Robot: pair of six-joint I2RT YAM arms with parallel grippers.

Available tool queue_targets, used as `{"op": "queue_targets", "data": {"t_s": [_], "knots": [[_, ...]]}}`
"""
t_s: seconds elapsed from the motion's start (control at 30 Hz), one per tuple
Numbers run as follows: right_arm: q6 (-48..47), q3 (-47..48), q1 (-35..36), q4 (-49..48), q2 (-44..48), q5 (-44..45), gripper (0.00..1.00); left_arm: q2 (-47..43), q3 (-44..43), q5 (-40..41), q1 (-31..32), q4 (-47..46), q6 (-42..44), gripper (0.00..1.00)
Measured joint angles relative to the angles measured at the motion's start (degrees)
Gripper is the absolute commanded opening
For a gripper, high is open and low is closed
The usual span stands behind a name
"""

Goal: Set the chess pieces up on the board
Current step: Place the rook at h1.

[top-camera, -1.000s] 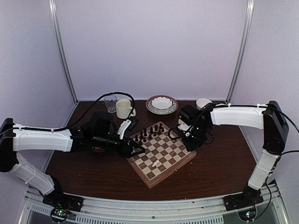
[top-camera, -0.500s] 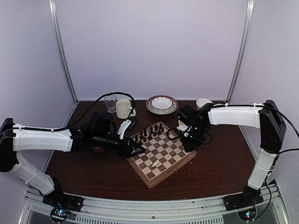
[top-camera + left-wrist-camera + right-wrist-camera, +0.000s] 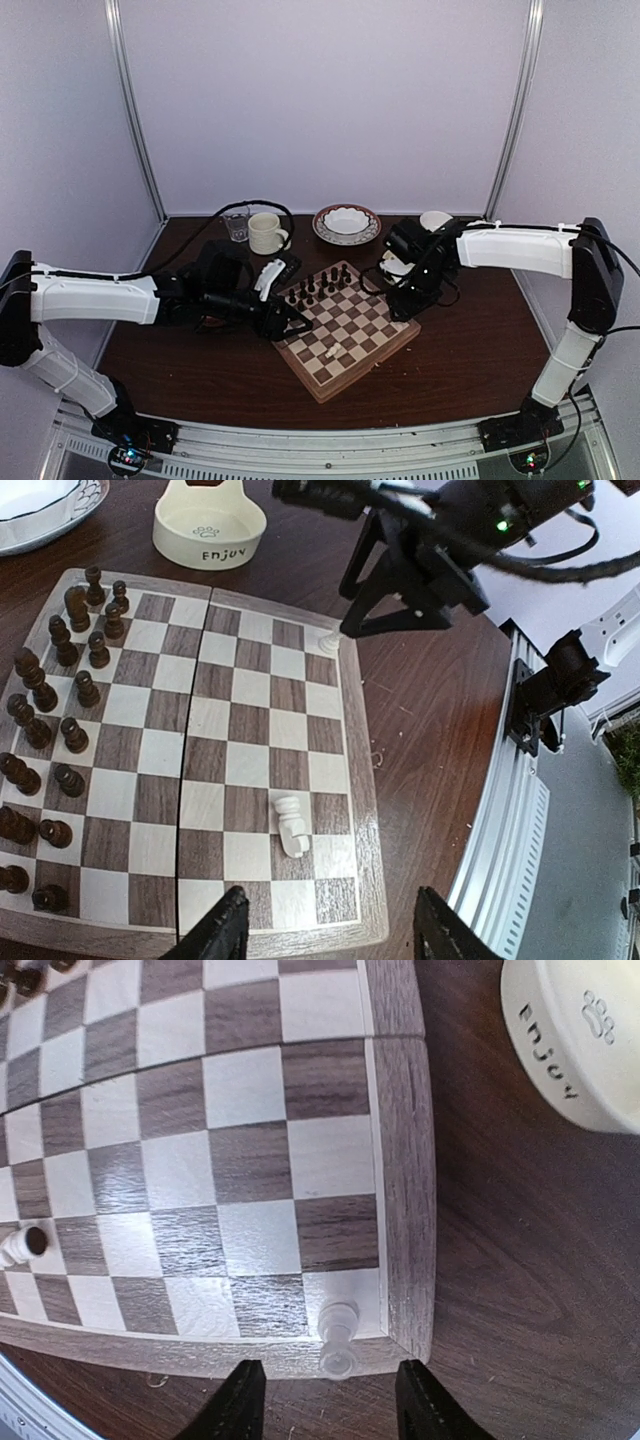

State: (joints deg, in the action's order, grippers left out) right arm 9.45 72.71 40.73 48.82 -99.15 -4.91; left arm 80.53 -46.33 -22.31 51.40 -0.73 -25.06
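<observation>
At a corner of the checked wooden chessboard (image 3: 400, 1160), your right gripper (image 3: 328, 1392) stands spread around an upright cream-white pawn (image 3: 338, 1335). Your left gripper (image 3: 330, 932) hovers spread near a toppled cream-white piece (image 3: 291, 825).

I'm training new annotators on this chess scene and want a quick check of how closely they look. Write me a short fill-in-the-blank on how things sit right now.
1. The upright white piece just ahead of the right fingers stands on a light ___ square of the board.
2. The other white piece lies on its ___.
3. The cream bowl beside the board reads ___.
Missing words: corner; side; Enjoy.
</observation>
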Motion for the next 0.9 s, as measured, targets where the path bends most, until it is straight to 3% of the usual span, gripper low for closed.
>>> {"op": "queue_targets", "data": {"t_s": [0.43, 0.63, 0.9], "knots": [[0.1, -6.8, 1.4, -12.8, 21.5, -0.4, 0.49, 12.9, -11.6, 14.1, 8.4, 10.5, 5.9, 0.53], [1.7, -21.4, 1.7, -29.8, 29.1, -0.7, 0.49, 18.3, -15.2, 21.4, 11.1, 14.6, 9.0, 0.54], [2.8, -31.2, 1.7, -40.5, 35.0, 2.2, 0.49, 24.4, -20.9, 28.4, 14.9, 18.6, 11.6, 0.49]]}}
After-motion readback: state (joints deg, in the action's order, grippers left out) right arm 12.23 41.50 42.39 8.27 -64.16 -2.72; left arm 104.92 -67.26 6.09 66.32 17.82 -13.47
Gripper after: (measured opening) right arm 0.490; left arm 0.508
